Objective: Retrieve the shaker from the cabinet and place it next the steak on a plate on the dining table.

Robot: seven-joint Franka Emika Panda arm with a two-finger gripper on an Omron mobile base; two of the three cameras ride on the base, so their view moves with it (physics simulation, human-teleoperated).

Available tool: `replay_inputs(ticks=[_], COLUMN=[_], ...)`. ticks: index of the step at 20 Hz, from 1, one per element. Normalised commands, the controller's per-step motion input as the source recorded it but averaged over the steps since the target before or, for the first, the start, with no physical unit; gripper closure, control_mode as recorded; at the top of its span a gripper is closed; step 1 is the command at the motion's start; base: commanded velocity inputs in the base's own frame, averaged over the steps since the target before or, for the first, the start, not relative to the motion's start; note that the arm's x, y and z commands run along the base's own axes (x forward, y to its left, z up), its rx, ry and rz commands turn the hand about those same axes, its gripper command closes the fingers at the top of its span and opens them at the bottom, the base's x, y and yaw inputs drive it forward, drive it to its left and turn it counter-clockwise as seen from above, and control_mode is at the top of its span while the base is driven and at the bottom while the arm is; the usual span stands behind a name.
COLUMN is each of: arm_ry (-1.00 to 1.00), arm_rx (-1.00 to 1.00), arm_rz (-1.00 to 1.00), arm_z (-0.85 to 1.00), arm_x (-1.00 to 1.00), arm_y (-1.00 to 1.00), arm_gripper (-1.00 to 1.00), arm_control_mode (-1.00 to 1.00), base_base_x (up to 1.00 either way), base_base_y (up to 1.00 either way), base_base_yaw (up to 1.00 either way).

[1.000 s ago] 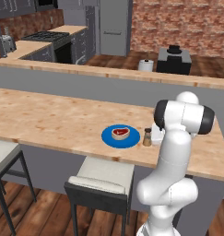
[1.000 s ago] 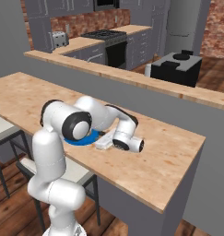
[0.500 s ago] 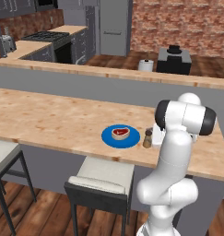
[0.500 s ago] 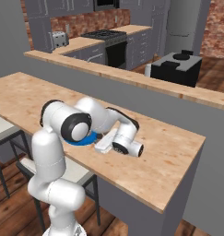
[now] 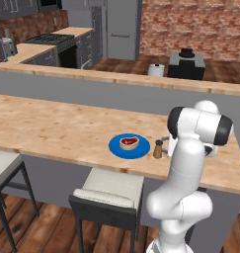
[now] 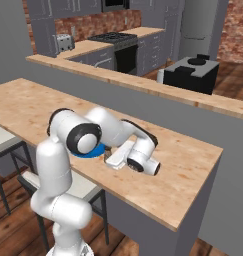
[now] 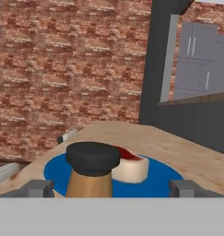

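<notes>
The shaker [image 5: 158,148] stands upright on the desk [image 5: 52,129], just beside the blue plate [image 5: 116,147] on the side nearer the arm, with the steak [image 5: 129,143] lying on that plate. In the hand view the shaker [image 7: 91,171] sits between the two dark fingertips [image 7: 38,188], with a gap on either side of its wooden body, so the jaws are spread wide and grip nothing; the gripper [image 7: 111,189] hangs low over the desk, pointing across the plate [image 7: 159,179] toward the steak [image 7: 128,165]. The placement looks finished, so the risk now lies in the withdrawal. The shaker is tall, narrow and tapered, with a heavy-looking dark cap, and I judge it would tip easily. It stands closer to one fingertip than the other, so any sideways drift or roll of the hand as it backs off could clip the body or cap and knock it over onto the plate or off toward the desk edge, which is near on the robot's side. A pull straight back along the line of the fingers, or a lift straight up until the tips are above the cap, looks safest. In the right base view the wrist [image 6: 138,155] rests very low over the desk [image 6: 193,165], so a dip during the retreat could also scrape the wood surface.
</notes>
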Motion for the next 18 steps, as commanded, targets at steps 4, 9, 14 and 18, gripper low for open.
replay_inputs(ticks=[4, 9, 14, 18], arm_ry=[-0.11, -0.18, -0.21, -0.26], arm_rx=[0.09, 0.08, 0.05, 0.0], arm_rz=[0.0, 0.0, 0.0, 0.0], arm_z=[0.12, 0.33, 0.57, 0.94], arm_x=[-0.23, -0.29, -0.45, -0.51], arm_y=[-0.35, -0.25, -0.15, -0.04], arm_gripper=[-1.0, -1.0, -1.0, -1.0], arm_control_mode=[-1.0, -1.0, -1.0, -1.0], base_base_x=[0.0, 0.0, 0.0, 0.0], base_base_y=[0.0, 0.0, 0.0, 0.0], base_base_yaw=[0.0, 0.0, 0.0, 0.0])
